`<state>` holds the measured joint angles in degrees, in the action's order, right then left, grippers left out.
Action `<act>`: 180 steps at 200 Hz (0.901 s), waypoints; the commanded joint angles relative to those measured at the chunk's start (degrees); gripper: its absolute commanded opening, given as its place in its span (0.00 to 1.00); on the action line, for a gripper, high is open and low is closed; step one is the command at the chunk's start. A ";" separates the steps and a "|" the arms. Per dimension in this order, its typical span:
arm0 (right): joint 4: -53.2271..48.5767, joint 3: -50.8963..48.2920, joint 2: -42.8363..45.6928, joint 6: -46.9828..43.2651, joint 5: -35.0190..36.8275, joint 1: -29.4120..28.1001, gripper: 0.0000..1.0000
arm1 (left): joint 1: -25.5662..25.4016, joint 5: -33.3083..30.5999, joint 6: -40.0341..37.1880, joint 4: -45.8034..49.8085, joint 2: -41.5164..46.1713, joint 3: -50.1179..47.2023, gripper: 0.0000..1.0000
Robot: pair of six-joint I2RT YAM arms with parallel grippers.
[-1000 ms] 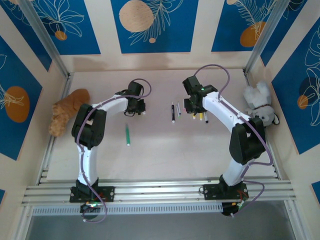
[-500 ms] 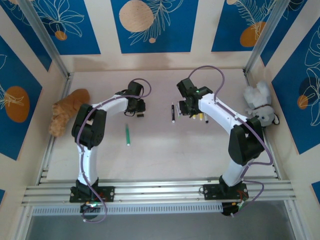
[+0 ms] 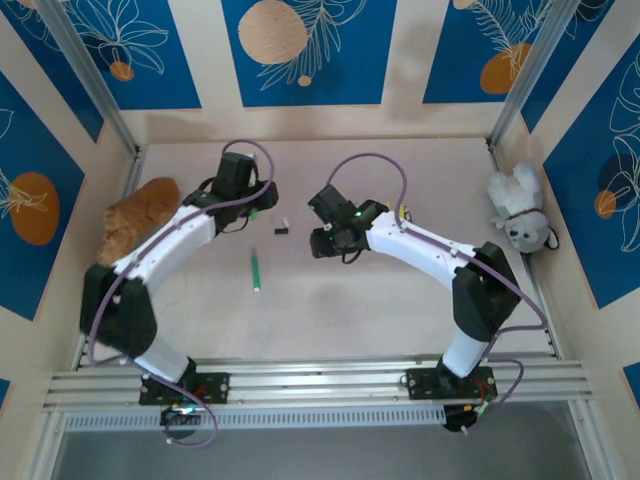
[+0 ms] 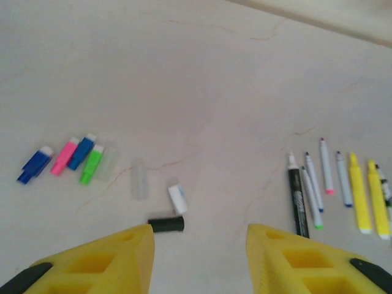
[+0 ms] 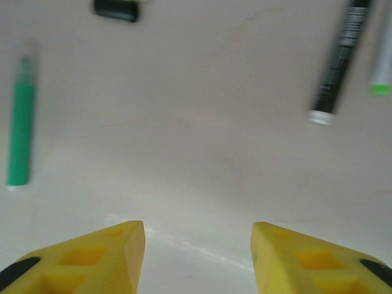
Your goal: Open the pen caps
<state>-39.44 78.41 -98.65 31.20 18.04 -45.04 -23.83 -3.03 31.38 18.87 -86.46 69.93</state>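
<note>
Left jaws and right jaws hung released and empty, probably because the pen caps already lay loose on the tabletop at the left jaws' ten o'clock, the bare-tipped pens at two o'clock.

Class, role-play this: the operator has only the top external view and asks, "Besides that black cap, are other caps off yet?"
Observer: Yes. The left wrist view has four loose caps lying together: blue, pink, blue, green.
Operator: Is either claw holding anything?
Observer: No. The left claw and right claw are both open and empty.
Operator: Where's the black pen?
Observer: The black pen lies in a row with thin white pens and two yellow pens.
</note>
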 commanded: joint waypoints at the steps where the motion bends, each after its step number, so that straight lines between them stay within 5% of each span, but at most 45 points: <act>1: 3.21 4.61 -5.69 3.28 -5.18 -2.14 0.50 | 1.13 2.85 3.00 0.29 5.29 -7.13 0.44; 49: -2.88 21.14 -21.05 4.44 -5.93 -7.22 0.47 | 3.53 9.60 6.54 1.74 17.86 -18.37 0.45; 82: -4.79 28.13 -26.99 3.53 -7.77 -9.22 0.51 | 5.30 8.65 8.45 4.96 26.84 -24.33 0.46; 180: -16.13 44.34 -42.06 3.67 -8.12 -12.38 0.44 | 12.81 11.62 12.23 6.18 38.01 -33.46 0.45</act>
<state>-49.74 119.42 -137.49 34.24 10.07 -56.66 -12.93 7.38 42.13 24.56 -50.52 37.85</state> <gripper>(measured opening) 0.446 0.454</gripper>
